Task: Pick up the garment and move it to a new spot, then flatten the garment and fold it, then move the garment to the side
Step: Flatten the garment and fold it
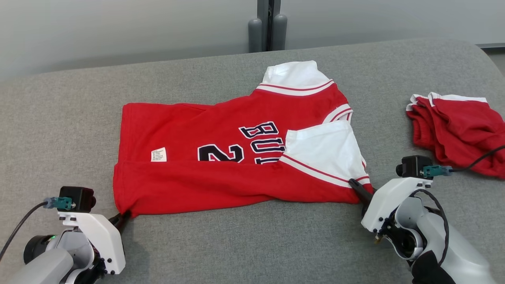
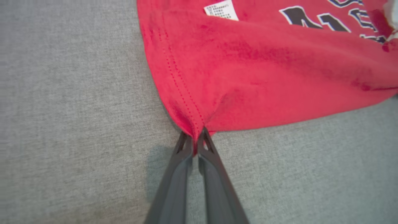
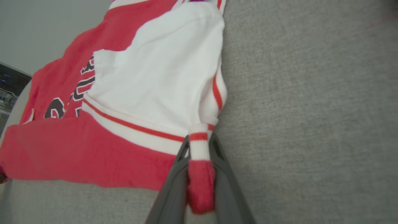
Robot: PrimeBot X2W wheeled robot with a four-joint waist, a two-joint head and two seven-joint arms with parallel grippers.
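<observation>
Your left pincer (image 1: 121, 219) is pressed together on the near left hem corner of the jersey (image 1: 189, 185), red cloth nipped at its tips. Your right pincer (image 1: 356, 186) pinches the near right corner, striped trim bunched between its fingers. The jersey lies spread on the grey surface (image 1: 252, 240); another red garment (image 1: 453, 126) sits apart at its right.

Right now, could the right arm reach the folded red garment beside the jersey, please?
Probably not yet: the right end effector is shut on a corner of the jersey. The folded red garment lies nearby across bare grey surface, so once released the way looks free.
</observation>
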